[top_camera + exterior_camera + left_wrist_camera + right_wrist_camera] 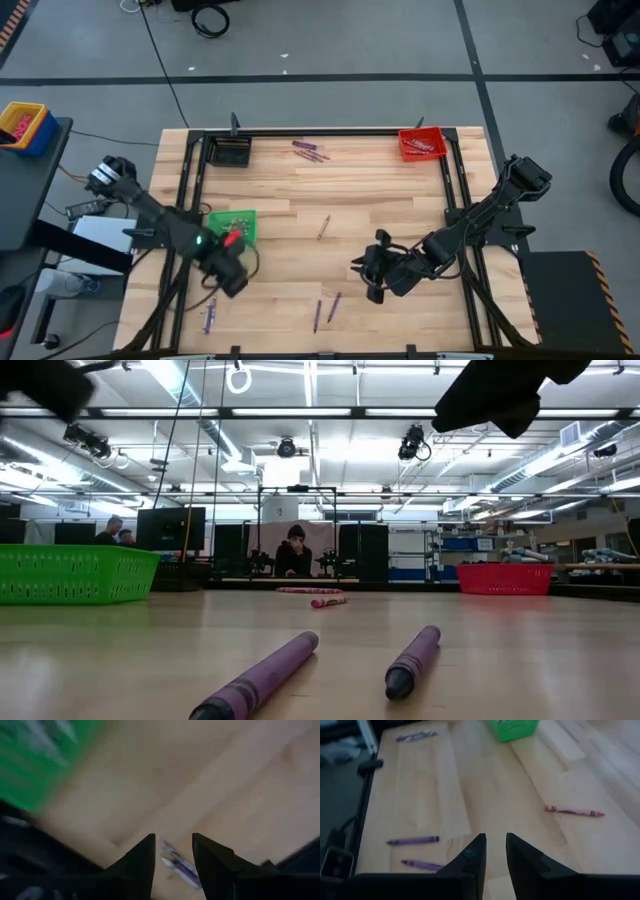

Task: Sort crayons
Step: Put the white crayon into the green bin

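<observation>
Crayons lie scattered flat on the wooden table [400, 200]: a purple group [310, 151] at the far side, a pinkish-red one [323, 227] in the middle, two purple ones [325, 310] near the front edge, and more purple [209, 318] at front left. My left gripper [228, 275] hangs open above the table just in front of the green bin [235, 225], pointing down. Purple crayons [180, 865] show far below between its fingers [172, 837]. My right gripper [368, 275] hovers at mid-right; its fingers [493, 836] stand narrowly apart with nothing between them.
A black bin [230, 150] stands at the far left corner and a red bin [422, 143] at the far right. A dark frame [455, 190] borders the table. In the low view, people [295, 555] sit behind the table's far edge.
</observation>
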You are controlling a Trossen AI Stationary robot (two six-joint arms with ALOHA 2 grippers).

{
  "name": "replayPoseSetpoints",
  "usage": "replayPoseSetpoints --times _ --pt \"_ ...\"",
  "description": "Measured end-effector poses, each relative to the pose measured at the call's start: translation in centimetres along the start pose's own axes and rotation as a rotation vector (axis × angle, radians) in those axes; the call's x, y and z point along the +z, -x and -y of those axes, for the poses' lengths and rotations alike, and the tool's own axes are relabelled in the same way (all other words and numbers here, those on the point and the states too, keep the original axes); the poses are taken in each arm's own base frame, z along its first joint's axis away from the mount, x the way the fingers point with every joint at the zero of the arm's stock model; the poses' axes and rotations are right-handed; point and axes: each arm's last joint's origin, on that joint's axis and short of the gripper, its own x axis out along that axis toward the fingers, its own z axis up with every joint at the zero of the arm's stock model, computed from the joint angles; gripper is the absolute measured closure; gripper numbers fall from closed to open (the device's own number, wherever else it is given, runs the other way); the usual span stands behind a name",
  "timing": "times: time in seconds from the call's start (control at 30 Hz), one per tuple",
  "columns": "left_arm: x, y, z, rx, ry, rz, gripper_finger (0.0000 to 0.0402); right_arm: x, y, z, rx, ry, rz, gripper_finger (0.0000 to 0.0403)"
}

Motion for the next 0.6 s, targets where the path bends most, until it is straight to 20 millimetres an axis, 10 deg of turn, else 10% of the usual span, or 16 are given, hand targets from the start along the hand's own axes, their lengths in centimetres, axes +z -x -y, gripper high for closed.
replayPoseSetpoints --times 0.27,0.6 --pt "-3.0 -6.4 0.0 0.034 0.26 -0.074 0.026 1.5 -0.9 0.8 -0.007 0.113 0.065 0.0323" --pt "-4.0 -8.9 0.8 0.074 0.295 -0.185 0.026 3.9 -2.3 2.8 0.007 0.152 0.138 0.0323"
